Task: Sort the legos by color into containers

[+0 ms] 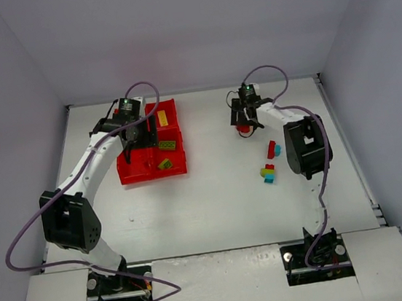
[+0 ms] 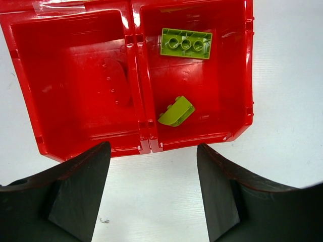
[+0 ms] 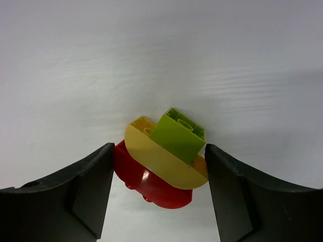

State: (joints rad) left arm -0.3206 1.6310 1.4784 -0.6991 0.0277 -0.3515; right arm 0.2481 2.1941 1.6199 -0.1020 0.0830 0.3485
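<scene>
Fingers [image 3: 86, 194] of the right gripper [image 3: 159, 147] are clamping a red, yellow and green lego clump [image 3: 162, 169] on the table [image 3: 151, 60], while those of the left gripper [image 2: 152, 151] are hanging apart above the edge of the tray [image 2: 75, 147] holding two green legos [image 2: 185, 44].

Tray [image 1: 134, 172] sits on the left half of the table [image 1: 215, 207], left hand [image 2: 154, 151] above it. Two bricks [image 2: 185, 43] lie in the near-right compartment, one brick [image 1: 162, 117] behind them in the far-right. Clump [image 3: 161, 161] is far right-centre, pinched between the right hand [image 1: 244, 118] fingers. Loose bricks [image 1: 270, 149] lie in front of it.
</scene>
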